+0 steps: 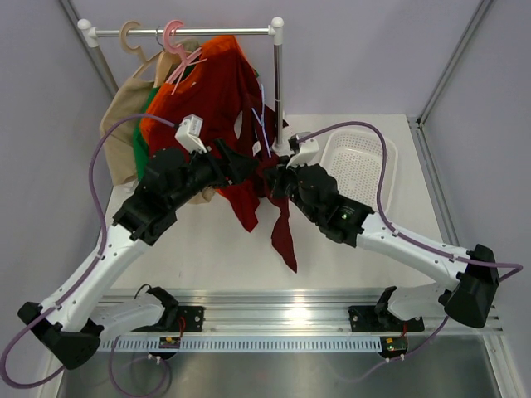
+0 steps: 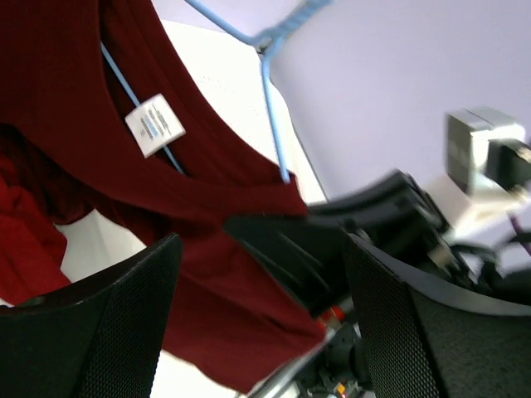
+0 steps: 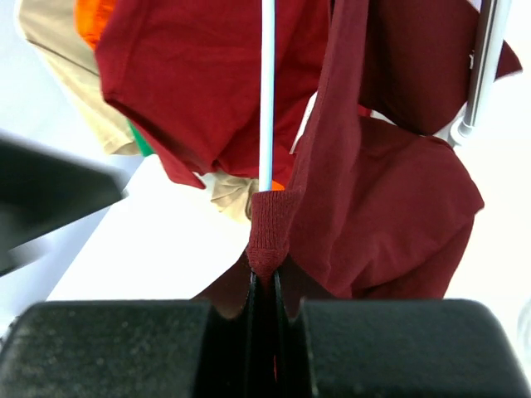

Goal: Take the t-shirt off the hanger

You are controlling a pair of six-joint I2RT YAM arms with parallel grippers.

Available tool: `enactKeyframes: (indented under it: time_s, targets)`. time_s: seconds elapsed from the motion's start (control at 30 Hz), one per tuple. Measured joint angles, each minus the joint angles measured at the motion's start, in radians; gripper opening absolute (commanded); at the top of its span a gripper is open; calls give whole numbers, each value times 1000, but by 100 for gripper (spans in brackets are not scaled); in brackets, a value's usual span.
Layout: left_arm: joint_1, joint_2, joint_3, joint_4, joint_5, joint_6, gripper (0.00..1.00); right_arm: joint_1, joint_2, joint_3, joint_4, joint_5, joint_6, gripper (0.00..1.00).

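The maroon t-shirt (image 1: 249, 178) hangs limp between my two grippers, one end drooping toward the table. The pale blue wire hanger (image 1: 261, 123) rises from it, still threaded through the neck. My right gripper (image 1: 270, 176) is shut on the shirt's ribbed collar (image 3: 270, 224), where the hanger wire (image 3: 266, 91) enters the cloth. My left gripper (image 1: 246, 164) is open just left of it. In the left wrist view its fingers (image 2: 116, 323) stand wide apart with maroon cloth (image 2: 207, 274) between them, and the hanger (image 2: 274, 116) and a white label (image 2: 155, 124) show above.
A clothes rack (image 1: 278, 83) stands at the back with a pink hanger (image 1: 176, 41), a beige hanger (image 1: 131, 35), an orange shirt (image 1: 178, 104), a brighter red shirt (image 1: 220, 91) and a beige one (image 1: 124, 108). A white basket (image 1: 361, 162) sits at the right.
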Motion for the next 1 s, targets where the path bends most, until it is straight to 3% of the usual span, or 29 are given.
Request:
enactKeyframes:
  time_s: [0.23, 0.43, 0.73, 0.87, 1.0]
  targets:
    - [-56, 116, 54, 84, -113, 18, 79, 26, -22, -24, -6, 0, 4, 0]
    - [-61, 178, 91, 161, -143, 36, 61, 38, -22, -29, -13, -1, 8, 0]
    - [-63, 247, 113, 195, -166, 50, 52, 52, -29, -39, -13, 0, 8, 0]
    - [-63, 254, 113, 204, -165, 49, 40, 53, -41, -46, -22, 3, 8, 0]
    - [-63, 256, 113, 210, -159, 45, 39, 53, -49, -46, -30, 15, 7, 0]
